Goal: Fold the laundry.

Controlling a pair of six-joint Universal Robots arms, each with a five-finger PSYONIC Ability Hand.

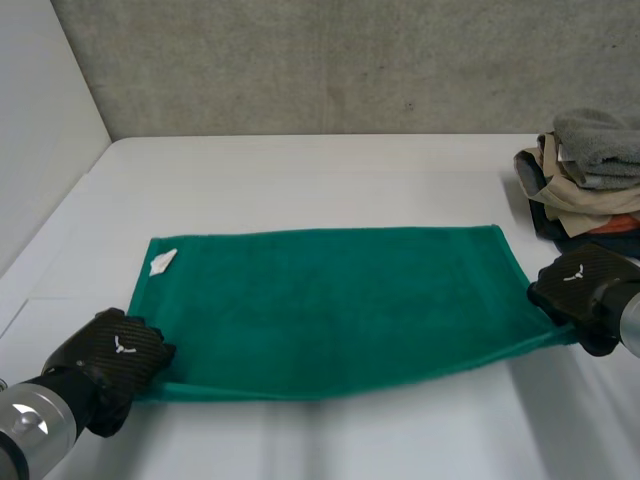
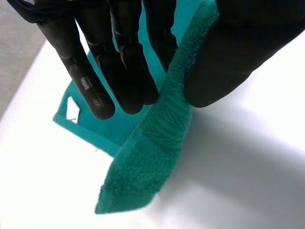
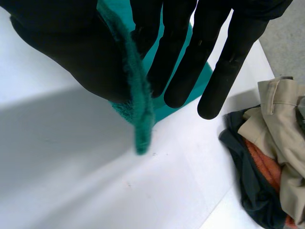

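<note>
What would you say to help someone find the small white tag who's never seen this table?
On the white table lies a spread green towel. Go to its far corner on the robot's left side, beyond the left hand pinching the near corner. The white tag there is the only white patch on the green.

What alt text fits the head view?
A green towel lies spread on a white table, the left robot hand pinching its near left corner and the right robot hand its near right corner. A clothes pile sits far right.
</note>
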